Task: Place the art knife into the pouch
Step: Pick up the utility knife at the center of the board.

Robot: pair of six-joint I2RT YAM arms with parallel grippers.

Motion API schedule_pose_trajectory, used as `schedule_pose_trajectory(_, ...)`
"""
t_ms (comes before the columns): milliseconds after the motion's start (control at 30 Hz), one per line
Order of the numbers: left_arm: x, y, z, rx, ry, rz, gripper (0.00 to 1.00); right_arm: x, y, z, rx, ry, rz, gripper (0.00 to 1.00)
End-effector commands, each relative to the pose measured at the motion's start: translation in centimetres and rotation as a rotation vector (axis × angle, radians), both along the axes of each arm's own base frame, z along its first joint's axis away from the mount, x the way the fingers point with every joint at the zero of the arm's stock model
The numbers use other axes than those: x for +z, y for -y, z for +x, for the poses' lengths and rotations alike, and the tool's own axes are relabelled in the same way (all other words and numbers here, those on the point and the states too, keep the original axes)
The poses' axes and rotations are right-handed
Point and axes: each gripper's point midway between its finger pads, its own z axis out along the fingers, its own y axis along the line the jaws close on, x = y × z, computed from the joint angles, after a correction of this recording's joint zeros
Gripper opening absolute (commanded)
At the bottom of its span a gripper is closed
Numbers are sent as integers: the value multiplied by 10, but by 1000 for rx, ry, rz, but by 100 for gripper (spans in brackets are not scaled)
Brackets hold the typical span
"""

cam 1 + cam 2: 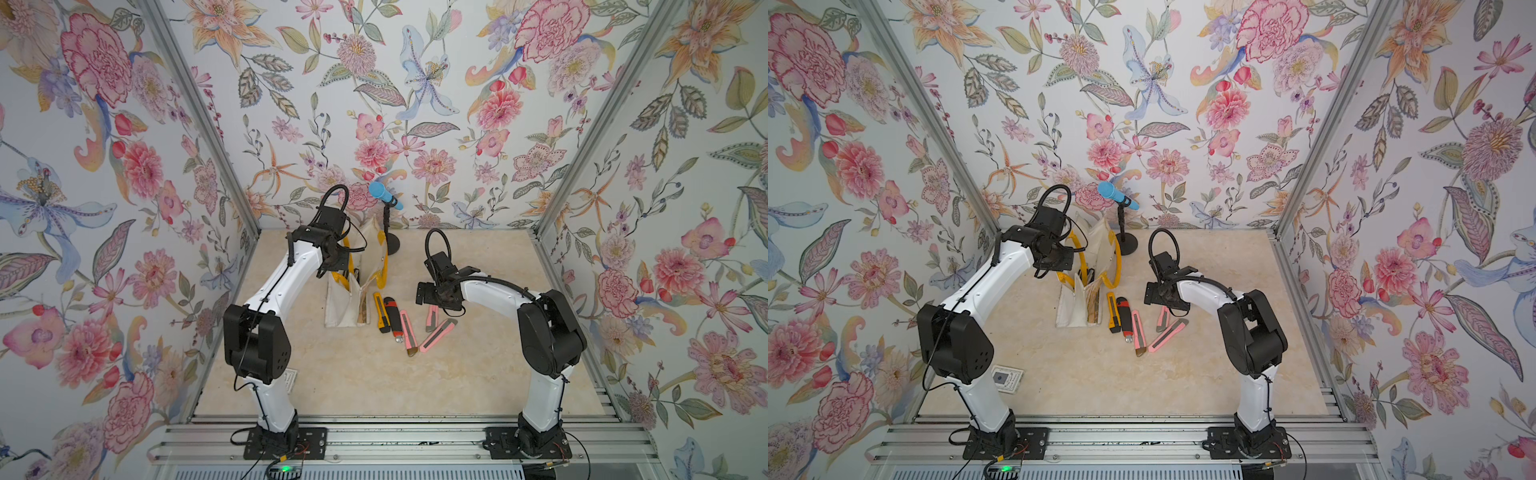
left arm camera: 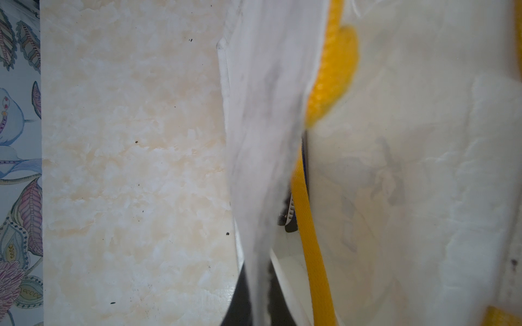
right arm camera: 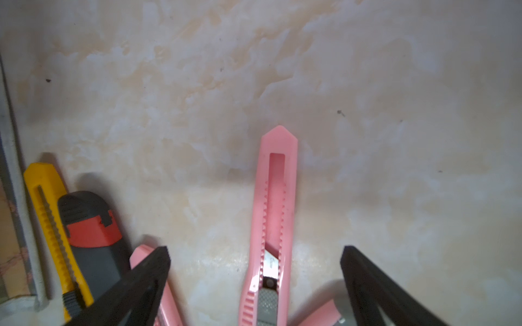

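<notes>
1. Left gripper (image 1: pixel 333 265) pinches the pouch (image 1: pixel 341 309) by its top edge, holding the mouth agape.
2. Right gripper (image 3: pixel 254 251), spread wide, straddles the pink knife (image 3: pixel 278 197) on the table (image 3: pixel 395 141) near the pouch, ready to grab.

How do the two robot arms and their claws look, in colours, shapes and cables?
Both the left arm and the right arm have white curved shells with bulky black joint housings, black base plates and thin black cables along them. A looped black hose rises at each wrist. The right claw has two black, tapering fingers.
</notes>
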Motion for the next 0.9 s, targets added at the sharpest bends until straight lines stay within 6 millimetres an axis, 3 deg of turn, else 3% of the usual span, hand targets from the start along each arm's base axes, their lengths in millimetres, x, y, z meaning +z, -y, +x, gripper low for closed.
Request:
schedule_pose_trajectory(0,-2,-1,0,-17,-20,20,0,-16,6,-11,-12,-55,-40,96)
schedule_pose_trajectory(167,-2,-1,1,-22,-20,23,0,-35,4,-21,28,-114,-70,89)
schedule_pose_trajectory(433,-2,-2,1,-29,-22,32,0,-43,4,-26,35,-132,-91,74)
schedule_pose_trajectory(700,-2,-2,0,-35,-19,41,0,-54,5,-30,51,-173,-137,66)
schedule_pose_trajectory(867,-2,-4,0,-32,-18,38,0,-59,4,-33,62,-197,-152,53)
